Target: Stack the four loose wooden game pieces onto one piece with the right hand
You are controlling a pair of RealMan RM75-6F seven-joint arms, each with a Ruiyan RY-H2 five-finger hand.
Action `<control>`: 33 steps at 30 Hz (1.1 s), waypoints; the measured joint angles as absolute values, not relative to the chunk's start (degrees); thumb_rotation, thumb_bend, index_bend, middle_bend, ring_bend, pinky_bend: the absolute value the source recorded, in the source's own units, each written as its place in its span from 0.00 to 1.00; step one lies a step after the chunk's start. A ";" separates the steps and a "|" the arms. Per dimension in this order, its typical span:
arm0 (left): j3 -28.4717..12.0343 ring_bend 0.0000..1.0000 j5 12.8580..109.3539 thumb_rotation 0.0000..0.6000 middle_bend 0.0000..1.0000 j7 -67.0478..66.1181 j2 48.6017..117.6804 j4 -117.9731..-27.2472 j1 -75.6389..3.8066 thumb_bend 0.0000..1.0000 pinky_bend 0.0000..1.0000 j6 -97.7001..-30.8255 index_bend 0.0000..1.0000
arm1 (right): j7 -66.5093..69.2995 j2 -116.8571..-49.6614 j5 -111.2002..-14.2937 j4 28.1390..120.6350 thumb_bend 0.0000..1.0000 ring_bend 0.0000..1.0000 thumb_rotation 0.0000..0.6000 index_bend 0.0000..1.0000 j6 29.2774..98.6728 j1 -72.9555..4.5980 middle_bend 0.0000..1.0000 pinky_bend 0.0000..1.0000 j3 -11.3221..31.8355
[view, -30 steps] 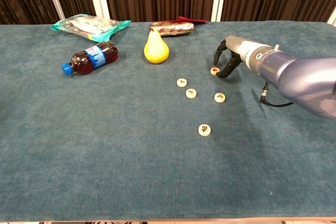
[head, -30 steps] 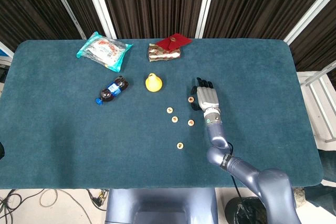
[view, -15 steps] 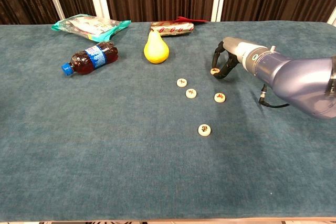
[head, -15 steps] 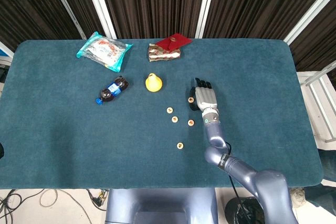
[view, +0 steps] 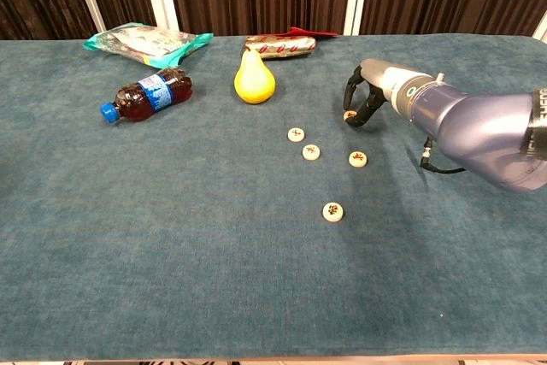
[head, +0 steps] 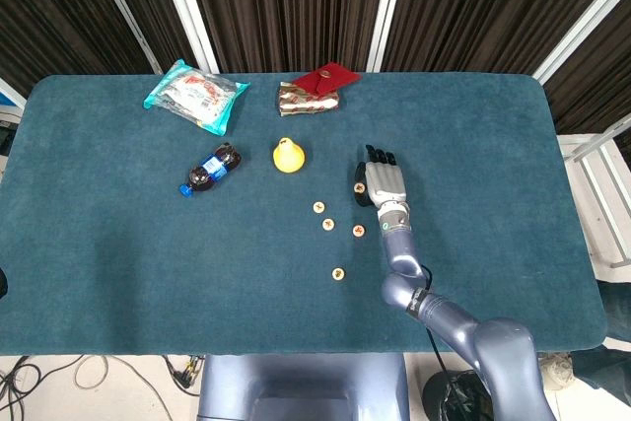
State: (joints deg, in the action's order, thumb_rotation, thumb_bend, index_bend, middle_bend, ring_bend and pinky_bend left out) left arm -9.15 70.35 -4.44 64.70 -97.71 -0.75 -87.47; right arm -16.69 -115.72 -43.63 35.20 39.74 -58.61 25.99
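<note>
My right robot hand (view: 363, 102) curls around a wooden game piece (view: 349, 114) above the counter (view: 171, 237); I can't tell if it's pinched. A loose hold drops it among the others (view: 312, 152).

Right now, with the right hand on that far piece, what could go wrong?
The right hand pinches the round wooden game piece only at its fingertips, so it may slip out on lifting. The four other wooden pieces lie spaced apart; a low carry could knock the nearest one. The thin disc may land off-centre.
</note>
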 measured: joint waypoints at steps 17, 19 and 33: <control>-9.27 0.00 69.98 1.00 0.00 -4.94 64.86 -97.71 -0.74 0.61 0.00 -87.62 0.07 | -18.25 -115.18 -42.75 35.44 0.40 0.00 1.00 0.48 38.54 -58.20 0.00 0.00 26.40; -9.29 0.00 69.94 1.00 0.00 -4.95 64.88 -97.75 -0.74 0.61 0.00 -87.63 0.07 | -18.41 -115.15 -42.62 35.45 0.40 0.00 1.00 0.49 38.46 -58.14 0.00 0.00 26.41; -9.25 0.00 69.98 1.00 0.00 -4.90 64.85 -97.87 -0.69 0.61 0.00 -87.67 0.07 | -17.61 -115.02 -42.78 35.99 0.40 0.00 1.00 0.55 38.51 -58.26 0.00 0.00 26.95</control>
State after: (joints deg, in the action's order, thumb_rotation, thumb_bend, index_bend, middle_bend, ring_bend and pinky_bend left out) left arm -9.25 69.98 -4.90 64.85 -97.87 -0.69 -87.67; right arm -17.61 -115.02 -42.78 35.99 38.51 -58.26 26.95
